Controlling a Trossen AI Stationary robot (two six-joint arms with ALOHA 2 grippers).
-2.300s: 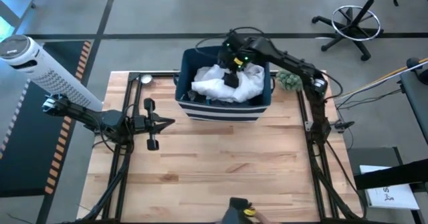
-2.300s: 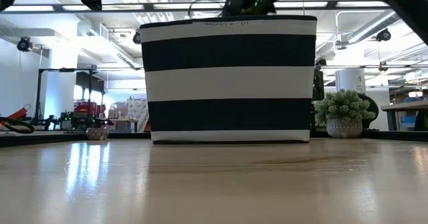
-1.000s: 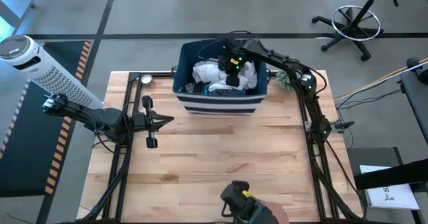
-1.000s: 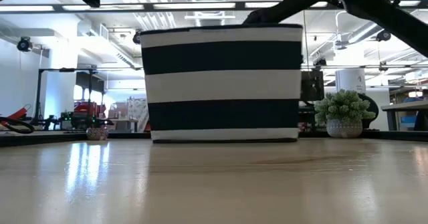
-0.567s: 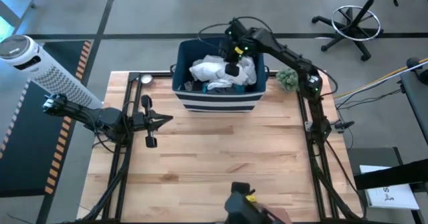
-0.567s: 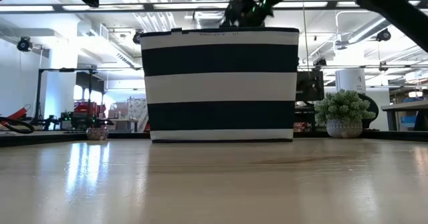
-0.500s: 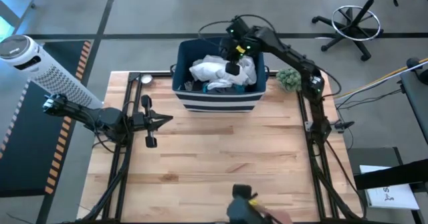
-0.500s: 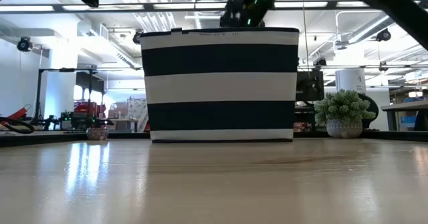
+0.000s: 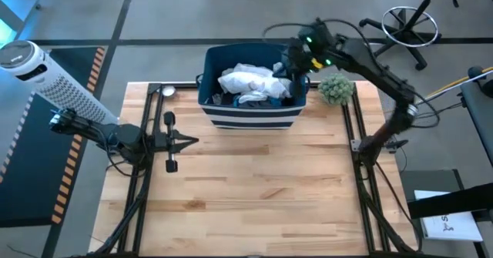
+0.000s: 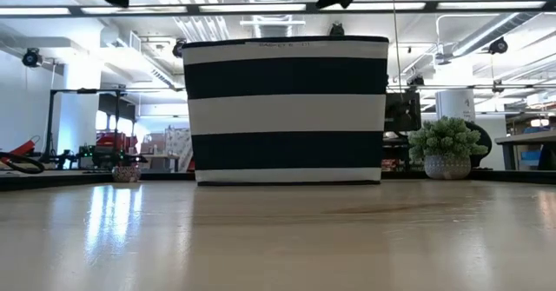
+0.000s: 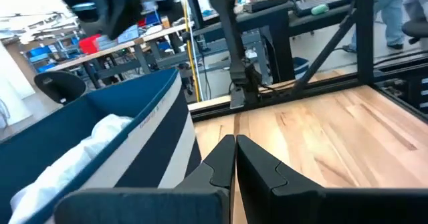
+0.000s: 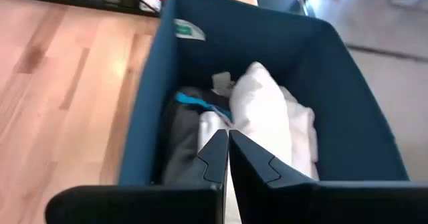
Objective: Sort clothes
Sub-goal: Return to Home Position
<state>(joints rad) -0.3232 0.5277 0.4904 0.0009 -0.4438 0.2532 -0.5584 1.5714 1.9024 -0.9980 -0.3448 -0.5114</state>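
Note:
The clothes lie in a navy bin with white stripes [image 9: 250,112] at the table's far edge. A white garment [image 9: 248,81] is on top, and a dark grey one [image 12: 180,140] and a strip of blue [image 12: 190,100] lie beside it. My right gripper [image 9: 293,67] hangs shut over the bin's right end, above the rim, with nothing between its fingers [image 12: 224,140]. My left gripper [image 9: 194,141] is shut and waits over the table's left part, pointing right. In the left wrist view the bin [image 11: 114,137] lies to its left.
A small green plant [image 9: 336,88] stands right of the bin at the table's far right corner. A white perforated tower [image 9: 46,77] stands off the table's left side. Bare wooden tabletop [image 9: 254,196] stretches from the bin to the near edge.
My right gripper has come up out of the bin's middle and moved toward the table's right edge, and has closed. Its arm has swung out to the right, uncovering the plant. The clothes stay in the bin.

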